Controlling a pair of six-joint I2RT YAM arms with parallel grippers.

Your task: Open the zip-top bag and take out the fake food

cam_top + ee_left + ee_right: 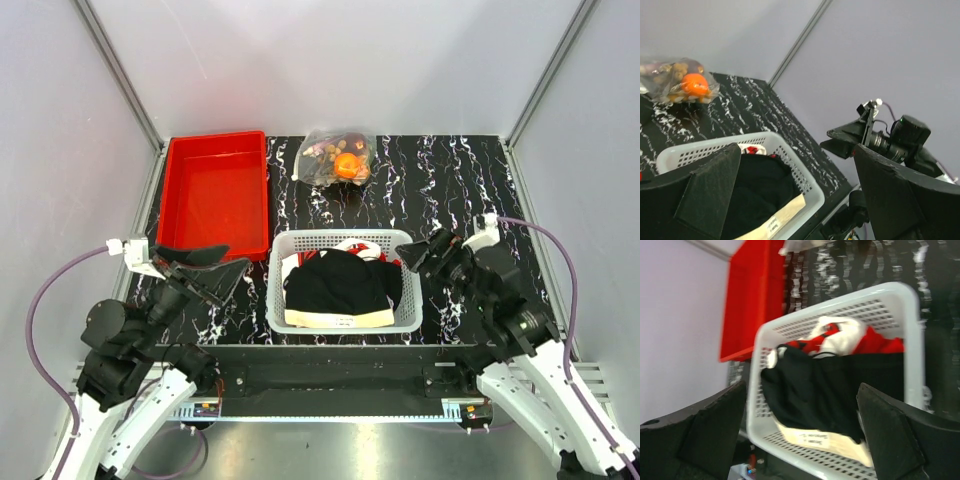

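The zip-top bag [337, 156] lies at the far middle of the table, clear and crinkly, with fake food inside: an orange fruit [348, 165] and tan nut-like balls. It also shows in the left wrist view [675, 82] at top left. My left gripper [228, 274] is open and empty, left of the white basket, far from the bag. My right gripper [412, 252] is open and empty at the basket's right rim. In the right wrist view only the basket lies between the fingers [890, 440].
A white mesh basket [345, 317] of black, white and red clothes stands at the near middle. A red bin [215, 192] sits at the far left. The table top is black marble-patterned, with grey walls around it.
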